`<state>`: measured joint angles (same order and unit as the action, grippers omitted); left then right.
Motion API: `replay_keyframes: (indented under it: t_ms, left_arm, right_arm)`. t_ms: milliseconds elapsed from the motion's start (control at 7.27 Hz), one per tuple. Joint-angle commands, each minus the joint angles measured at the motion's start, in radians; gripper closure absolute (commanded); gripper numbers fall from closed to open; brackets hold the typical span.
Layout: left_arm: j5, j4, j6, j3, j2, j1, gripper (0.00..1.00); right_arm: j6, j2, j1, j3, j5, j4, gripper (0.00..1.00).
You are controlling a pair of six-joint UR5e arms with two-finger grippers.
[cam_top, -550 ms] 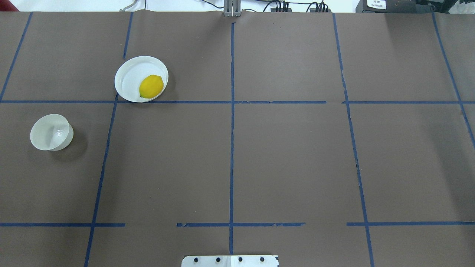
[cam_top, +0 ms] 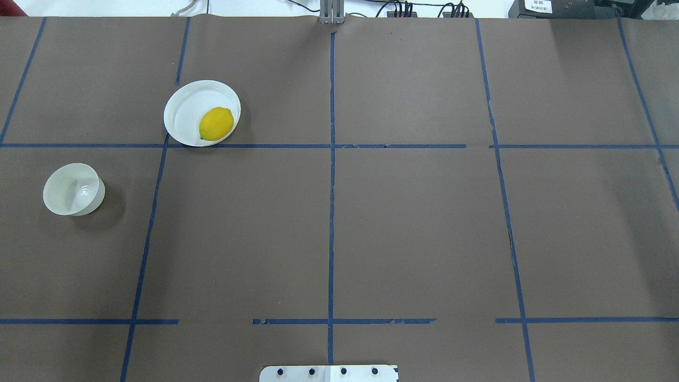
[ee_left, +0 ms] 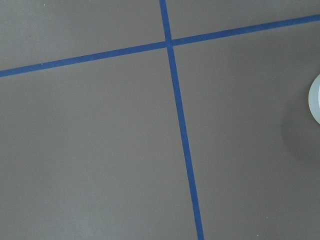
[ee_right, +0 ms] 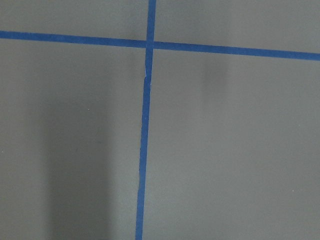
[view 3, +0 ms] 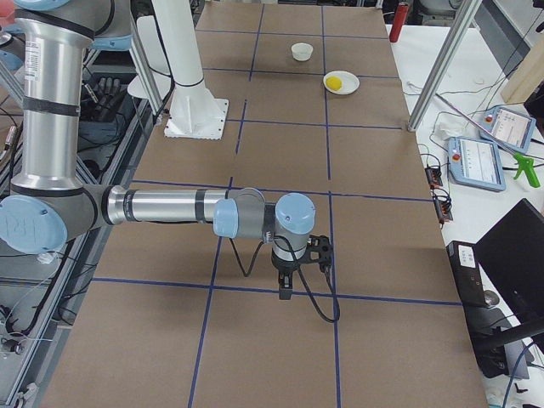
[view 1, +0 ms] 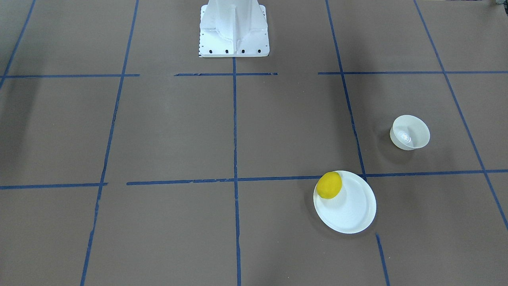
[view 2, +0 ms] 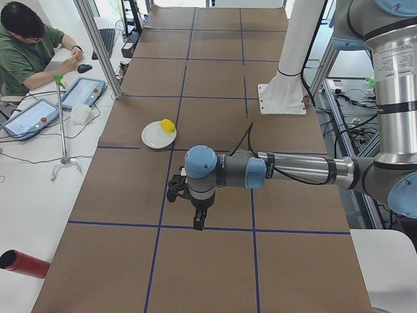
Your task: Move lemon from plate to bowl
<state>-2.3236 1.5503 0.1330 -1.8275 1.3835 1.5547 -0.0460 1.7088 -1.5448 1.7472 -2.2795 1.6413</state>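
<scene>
The lemon [cam_top: 216, 123] sits by the plate [cam_top: 185, 109] rim; left hand [view 2: 197, 223], grip impossible to tell, should descend squarely over it.

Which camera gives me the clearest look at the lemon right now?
Overhead exterior: the lemon shows whole, from above, lying on the plate near its rim. The front-facing view also shows it clearly, obliquely. Both side views show it small and far; the wrist cameras miss it.
</scene>
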Motion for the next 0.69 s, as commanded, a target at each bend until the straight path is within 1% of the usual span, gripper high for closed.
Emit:
replay_keyframes:
  t_ms: [0, 138, 275, 412, 550]
  left_arm:
    - [-0.002, 0.137, -0.003, 0.002, 0.034, -0.002, 0.00]
    - [0.001, 0.193, -0.060, 0.002, 0.058, -0.008, 0.00]
    - [0.006, 0.186, -0.085, 0.010, 0.150, -0.024, 0.00]
    - [0.004, 0.185, -0.087, 0.028, 0.207, -0.074, 0.00]
    - [0.007, 0.183, -0.088, 0.072, 0.289, -0.143, 0.00]
  right_arm:
    - [0.000, 0.000, 0.000, 0.000, 0.000, 0.000, 0.00]
    - [0.000, 0.000, 0.000, 0.000, 0.000, 0.000, 0.00]
    - [0.000, 0.000, 0.000, 0.000, 0.000, 0.000, 0.00]
    - [0.000, 0.000, 0.000, 0.000, 0.000, 0.000, 0.00]
    - [0.000, 0.000, 0.000, 0.000, 0.000, 0.000, 0.00]
